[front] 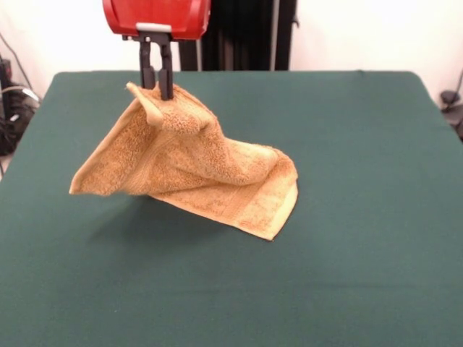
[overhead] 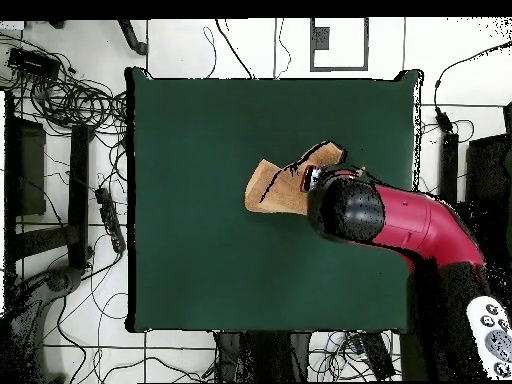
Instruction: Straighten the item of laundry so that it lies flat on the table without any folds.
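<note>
While you hold the arm over the table (front: 376, 253), your stock reads as follows.

Item one: gripper (front: 158, 90). Black fingers (front: 166, 76) hang straight down from the red housing at the top of the front view. They are pinched together on the washcloth (front: 195, 166), with an upper corner of the cloth caught between them. From overhead the red and black arm (overhead: 400, 222) covers the gripper, so you see the grip only from the front.

Item two: washcloth, orange-tan terry. It is lifted at the gripped corner and drapes down and outward from there. In the front view one corner sticks out to the left, clear of the felt, with a shadow beneath it. The opposite lower corner at the right rests on or just above the table; you cannot tell which. A flat woven band runs along the lower right edge beside the hem. The cloth is folded and creased down its middle, not flat. From overhead you see only part of it (overhead: 272, 190), showing past the arm toward the table's centre.

Item three: table, dark green top, far larger than the cloth. The washcloth sits somewhat left of centre in the front view.

Item four: surroundings. Cables (overhead: 70, 90) lie on the floor beside the table in the overhead view.
</note>
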You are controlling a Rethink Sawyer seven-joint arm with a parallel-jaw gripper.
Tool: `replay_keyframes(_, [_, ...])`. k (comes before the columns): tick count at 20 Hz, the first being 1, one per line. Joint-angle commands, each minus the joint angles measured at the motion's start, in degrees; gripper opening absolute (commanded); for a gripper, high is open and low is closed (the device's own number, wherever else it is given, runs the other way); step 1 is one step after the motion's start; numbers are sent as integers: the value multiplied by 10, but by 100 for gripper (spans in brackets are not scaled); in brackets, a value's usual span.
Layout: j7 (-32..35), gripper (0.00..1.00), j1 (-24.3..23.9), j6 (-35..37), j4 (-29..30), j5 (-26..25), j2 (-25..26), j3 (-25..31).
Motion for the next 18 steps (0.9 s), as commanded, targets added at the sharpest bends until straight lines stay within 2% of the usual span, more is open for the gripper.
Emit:
replay_keyframes(1, [-16, 0, 22, 22, 39, -20, 29, 64])
replay_keyframes(6, [-32, 0, 17, 75, 18, -8, 38, 70])
replay_keyframes(12, [-23, 0, 35, 195, -6, -20, -30, 8])
replay_keyframes(15, [-30, 0, 17, 198, 7, -12, -42, 15])
replay_keyframes(18, [-56, 0, -8, 225, 27, -2, -87, 21])
